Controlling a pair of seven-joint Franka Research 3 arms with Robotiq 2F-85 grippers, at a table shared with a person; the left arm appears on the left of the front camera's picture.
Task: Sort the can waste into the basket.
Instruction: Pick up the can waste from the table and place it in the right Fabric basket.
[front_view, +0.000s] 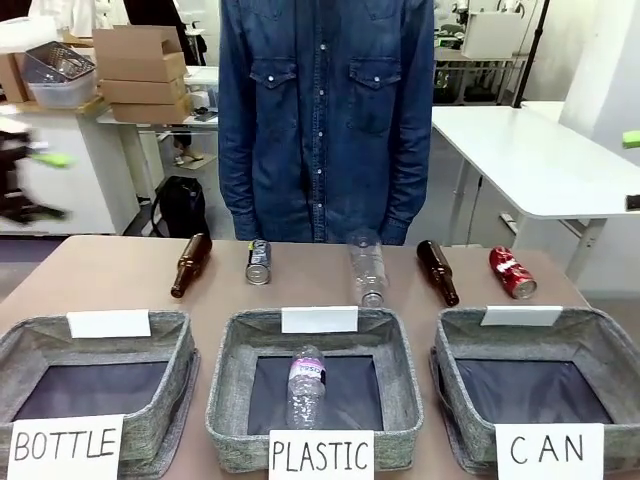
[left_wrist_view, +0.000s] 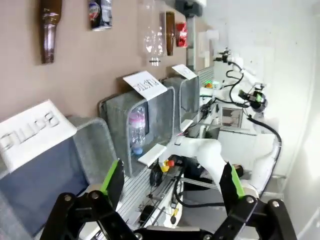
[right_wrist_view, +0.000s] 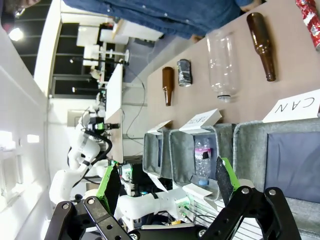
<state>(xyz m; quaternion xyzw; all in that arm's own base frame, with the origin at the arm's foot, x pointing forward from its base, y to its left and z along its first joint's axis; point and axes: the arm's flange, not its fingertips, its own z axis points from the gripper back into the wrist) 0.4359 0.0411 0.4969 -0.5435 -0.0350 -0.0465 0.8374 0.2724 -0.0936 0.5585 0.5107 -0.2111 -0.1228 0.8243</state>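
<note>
A dark can (front_view: 258, 261) with silver ends lies on the brown table near the far edge, left of centre; it also shows as the dark can (left_wrist_view: 99, 13) and the dark can (right_wrist_view: 184, 72). A red dented can (front_view: 512, 272) lies at the far right, seen too as the red can (left_wrist_view: 181, 34) and the red can (right_wrist_view: 311, 19). The grey basket signed "CAN" (front_view: 600, 340) stands at the front right with nothing inside. My left gripper (left_wrist_view: 172, 185) is open, out beyond the left side of the table. My right gripper (right_wrist_view: 166, 181) is open too, back from the CAN basket (right_wrist_view: 250, 150).
The basket signed "PLASTIC" (front_view: 228, 370) holds a clear bottle (front_view: 306, 385); the basket signed "BOTTLE" (front_view: 180, 350) stands at the left. Two brown glass bottles (front_view: 190, 265) (front_view: 437, 271) and a clear plastic bottle (front_view: 368, 268) lie along the far edge. A person in a denim shirt (front_view: 325, 120) stands behind the table.
</note>
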